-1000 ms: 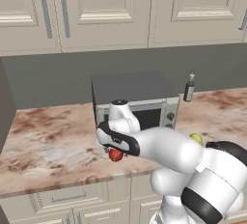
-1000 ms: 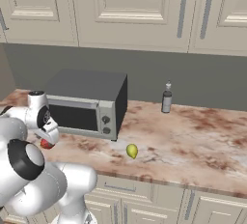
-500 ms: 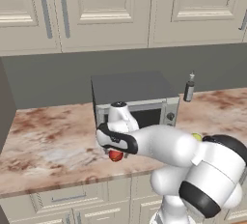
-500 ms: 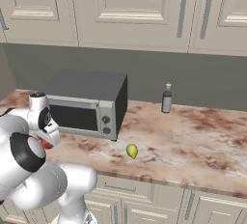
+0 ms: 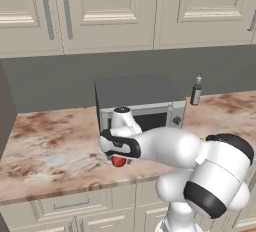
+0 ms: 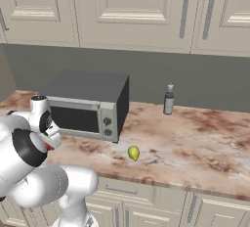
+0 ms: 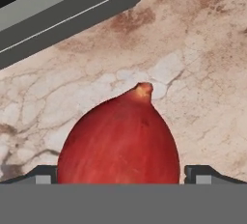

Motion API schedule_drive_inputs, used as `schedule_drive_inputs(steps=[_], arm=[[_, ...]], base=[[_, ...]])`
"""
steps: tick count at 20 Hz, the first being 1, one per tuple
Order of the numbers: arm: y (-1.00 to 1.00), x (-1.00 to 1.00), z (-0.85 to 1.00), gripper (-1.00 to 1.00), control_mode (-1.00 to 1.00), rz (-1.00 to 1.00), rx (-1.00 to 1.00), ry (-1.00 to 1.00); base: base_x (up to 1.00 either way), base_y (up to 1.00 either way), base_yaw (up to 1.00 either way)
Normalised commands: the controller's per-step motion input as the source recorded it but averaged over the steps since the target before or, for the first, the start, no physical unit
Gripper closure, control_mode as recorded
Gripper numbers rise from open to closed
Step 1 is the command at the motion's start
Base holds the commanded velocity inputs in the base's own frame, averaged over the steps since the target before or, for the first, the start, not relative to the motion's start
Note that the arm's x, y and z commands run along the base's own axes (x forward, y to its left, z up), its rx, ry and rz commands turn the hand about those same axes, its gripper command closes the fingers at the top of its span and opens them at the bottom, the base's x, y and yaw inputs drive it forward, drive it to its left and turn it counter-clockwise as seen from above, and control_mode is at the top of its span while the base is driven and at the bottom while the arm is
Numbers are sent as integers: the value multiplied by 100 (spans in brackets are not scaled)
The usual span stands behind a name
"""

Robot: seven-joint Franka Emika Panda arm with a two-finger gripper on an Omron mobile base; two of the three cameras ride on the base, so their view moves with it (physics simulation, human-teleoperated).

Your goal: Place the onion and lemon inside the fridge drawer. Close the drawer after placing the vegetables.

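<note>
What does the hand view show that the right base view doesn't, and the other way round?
Hand view: the onion close up, with a dark fingertip on either side of it, so the open gripper straddles it. Right base view: the lemon lying on the counter in front of the microwave's right end, a small bottle against the back wall, and the upper cabinets. Both show the marbled counter and the microwave.

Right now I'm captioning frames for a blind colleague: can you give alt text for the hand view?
A glossy red onion sits close up on the marbled brown counter, between the two dark fingertips of the open claw, one on each side. The grey front of the microwave runs across the top.
</note>
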Motion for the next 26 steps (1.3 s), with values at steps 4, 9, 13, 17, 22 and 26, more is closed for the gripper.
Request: schedule_drive_inputs(steps=[4, 9, 13, 17, 22, 26], arm=[[-7, 17, -14, -100, -100, 0, 2, -3], [-26, 5, -21, -100, -100, 0, 3, -5], [-12, 0, -29, -100, -100, 0, 0, -1], [0, 0, -30, 100, -100, 0, 0, 0], [1, -21, -14, 100, -100, 0, 0, 0], [1, -31, 22, 100, -100, 0, 0, -4]], base=[[0, 0, 0], [0, 0, 0], [0, 0, 0], [0, 0, 0], [0, 0, 0], [0, 0, 0]])
